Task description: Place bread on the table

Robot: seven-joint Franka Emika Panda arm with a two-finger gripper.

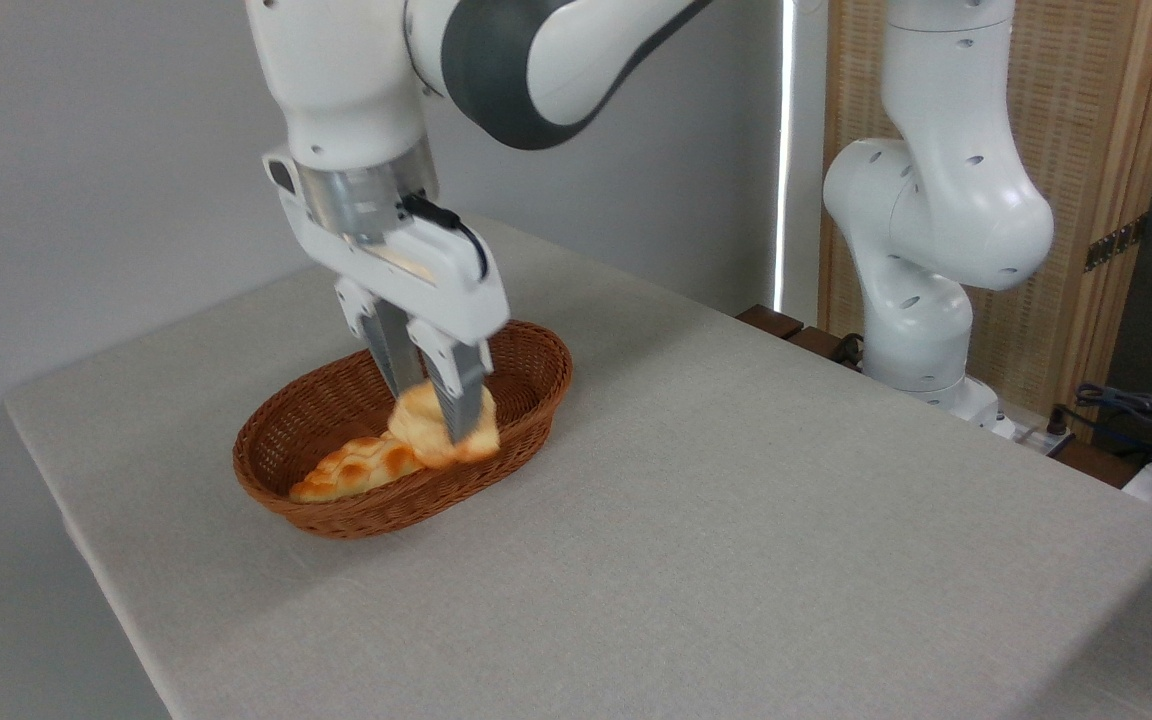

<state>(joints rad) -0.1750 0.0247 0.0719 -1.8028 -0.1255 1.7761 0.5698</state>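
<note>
With the end effector [433,405] releasing the bread [436,430] into the basket [526,400], treat the bread as light, soft and flaky: keep the release gentle.

My feed is bright and evenly lit, with soft diffuse light and no hard glare on the table [736,520]. A thin strip of strong daylight burns out at the upper centre-right of the frame. A faint shadow lies below the basket [356,500], toward the lower left. The gripper [436,405] and the bread [426,425] are slightly motion-blurred; the rest stays sharp.
</note>
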